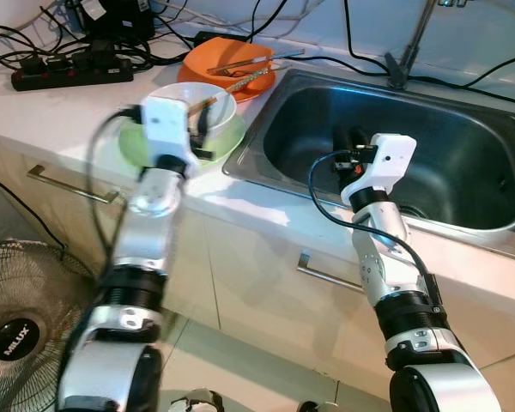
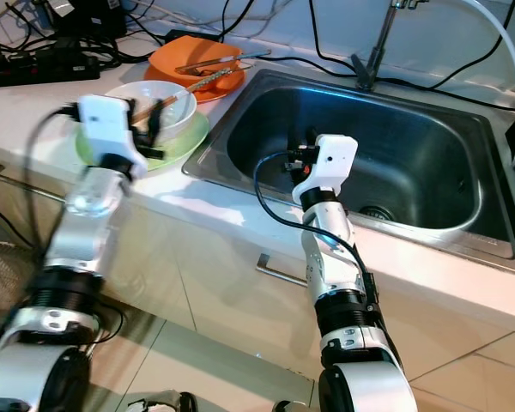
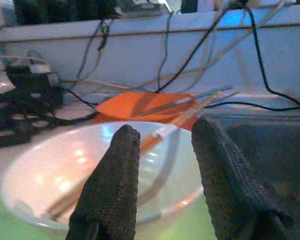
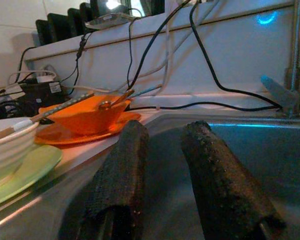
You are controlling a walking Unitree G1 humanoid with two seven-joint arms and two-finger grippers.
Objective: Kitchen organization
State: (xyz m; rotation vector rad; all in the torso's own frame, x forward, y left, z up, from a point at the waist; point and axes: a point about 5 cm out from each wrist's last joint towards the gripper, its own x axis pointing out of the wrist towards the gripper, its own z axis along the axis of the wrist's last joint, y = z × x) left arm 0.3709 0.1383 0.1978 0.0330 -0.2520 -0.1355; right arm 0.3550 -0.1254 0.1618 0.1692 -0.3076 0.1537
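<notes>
- The white bowl [image 1: 208,105] sits on a green plate [image 1: 226,142] on the counter [image 1: 77,107], just left of the sink [image 1: 463,146].
- Chopsticks [image 3: 155,142] lie loose inside the bowl; an orange dish [image 1: 226,62] with more utensils stands behind it.
- The left hand [image 3: 165,165] hovers at the bowl's near rim, fingers parted and holding nothing.
- The right hand [image 4: 177,165] hangs over the sink basin, also spread and empty.
- The bowl looks like glazed ceramic: stiff, fairly heavy, slick and breakable. Best pinched across the rim wall, one finger inside and one outside.
- The chopsticks may roll or slide out if the bowl tilts.
- The plate underneath may shift when the bowl lifts.
</notes>
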